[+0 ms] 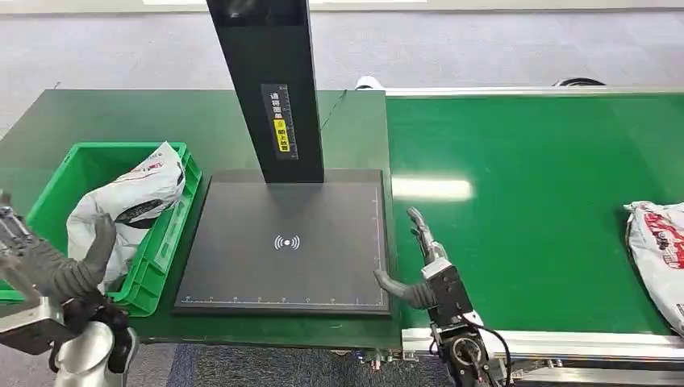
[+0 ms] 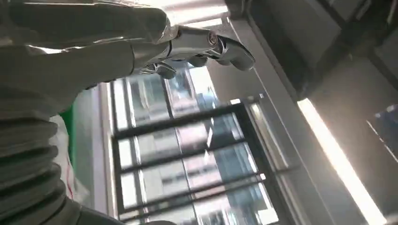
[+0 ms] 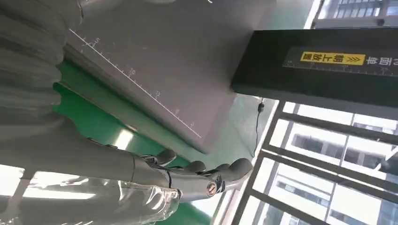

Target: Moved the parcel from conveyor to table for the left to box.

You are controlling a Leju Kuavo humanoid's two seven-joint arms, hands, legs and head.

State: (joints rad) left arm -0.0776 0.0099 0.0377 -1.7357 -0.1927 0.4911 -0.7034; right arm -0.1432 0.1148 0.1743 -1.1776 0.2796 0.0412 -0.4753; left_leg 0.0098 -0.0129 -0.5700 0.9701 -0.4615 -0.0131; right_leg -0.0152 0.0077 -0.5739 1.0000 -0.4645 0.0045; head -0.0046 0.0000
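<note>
White parcel (image 1: 657, 254) on conveyor (image 1: 532, 201), well apart from empty right hand (image 1: 419, 270)

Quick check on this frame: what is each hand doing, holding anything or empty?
Left hand: open, holding nothing, beside the green box.
Right hand: open, holding nothing, at the edge of the conveyor.

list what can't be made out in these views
- White plastic parcel on the green conveyor, head view: cut off by the right edge.
- White bagged parcel in the green plastic crate, head view: lower part hidden by the left hand.
- Yellow label on the black post: print too small.
</note>
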